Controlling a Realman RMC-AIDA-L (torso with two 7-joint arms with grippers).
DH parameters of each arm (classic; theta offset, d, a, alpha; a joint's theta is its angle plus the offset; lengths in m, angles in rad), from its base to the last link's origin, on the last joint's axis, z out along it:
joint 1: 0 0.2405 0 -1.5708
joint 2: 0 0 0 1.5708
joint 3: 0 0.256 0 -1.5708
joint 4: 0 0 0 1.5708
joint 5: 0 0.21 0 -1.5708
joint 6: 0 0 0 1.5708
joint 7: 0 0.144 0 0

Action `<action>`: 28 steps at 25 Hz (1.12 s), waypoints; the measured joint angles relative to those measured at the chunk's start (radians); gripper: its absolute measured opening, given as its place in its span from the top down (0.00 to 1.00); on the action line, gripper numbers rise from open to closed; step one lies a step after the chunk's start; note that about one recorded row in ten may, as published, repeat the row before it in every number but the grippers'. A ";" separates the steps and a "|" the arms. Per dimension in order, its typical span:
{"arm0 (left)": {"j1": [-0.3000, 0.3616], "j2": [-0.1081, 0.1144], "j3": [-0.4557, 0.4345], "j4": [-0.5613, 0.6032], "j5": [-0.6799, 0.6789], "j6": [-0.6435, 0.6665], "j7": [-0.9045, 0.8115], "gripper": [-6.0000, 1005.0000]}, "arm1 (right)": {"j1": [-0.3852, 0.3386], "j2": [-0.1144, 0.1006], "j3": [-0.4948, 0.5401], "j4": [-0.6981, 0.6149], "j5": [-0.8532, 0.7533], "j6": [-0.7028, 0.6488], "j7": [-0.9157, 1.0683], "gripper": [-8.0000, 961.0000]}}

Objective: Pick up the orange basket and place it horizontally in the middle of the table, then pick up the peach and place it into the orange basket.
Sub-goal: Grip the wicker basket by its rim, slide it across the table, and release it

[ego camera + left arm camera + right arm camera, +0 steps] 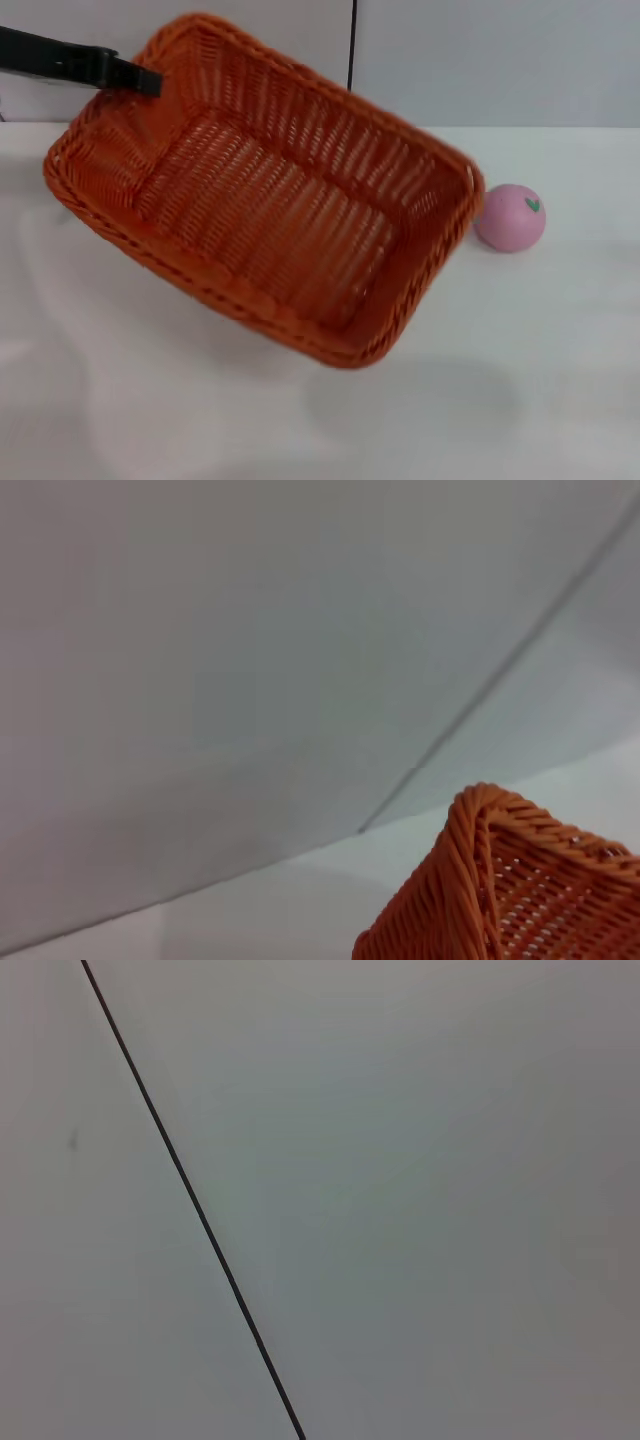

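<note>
The orange basket hangs tilted above the white table, its long side running diagonally from far left to near right, and it casts a shadow below. My left gripper, a black arm coming in from the far left, is shut on the braided rim at the middle of the basket's left short side. One corner of the orange basket shows in the left wrist view. The pink peach with its green leaf mark rests on the table just right of the basket's right end, not touching it. The right gripper is out of view.
A grey wall with a dark vertical seam stands behind the table. The right wrist view shows only wall and a seam. Bare tabletop lies in front of the basket and around the peach.
</note>
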State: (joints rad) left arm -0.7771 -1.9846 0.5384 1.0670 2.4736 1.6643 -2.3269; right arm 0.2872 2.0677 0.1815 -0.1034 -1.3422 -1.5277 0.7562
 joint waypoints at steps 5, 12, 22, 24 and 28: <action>0.041 0.007 -0.035 -0.002 -0.023 0.000 -0.059 0.82 | 0.007 0.000 -0.006 -0.011 0.000 0.002 0.001 0.39; 0.147 0.005 -0.043 0.003 -0.069 0.062 -0.128 0.82 | 0.019 -0.003 -0.007 -0.022 -0.004 0.004 0.002 0.39; 0.281 -0.031 -0.070 -0.004 -0.210 0.042 -0.156 0.82 | 0.043 -0.011 -0.009 -0.022 -0.009 0.027 0.000 0.39; 0.299 -0.048 -0.087 -0.003 -0.221 0.033 -0.158 0.82 | 0.046 -0.012 -0.009 -0.022 -0.009 0.033 -0.003 0.39; 0.327 -0.071 -0.095 0.006 -0.232 0.022 -0.163 0.82 | 0.051 -0.012 -0.010 -0.031 -0.010 0.048 -0.005 0.39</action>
State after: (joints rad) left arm -0.4502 -2.0560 0.4435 1.0728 2.2412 1.6861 -2.4900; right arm 0.3383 2.0558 0.1718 -0.1341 -1.3523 -1.4797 0.7511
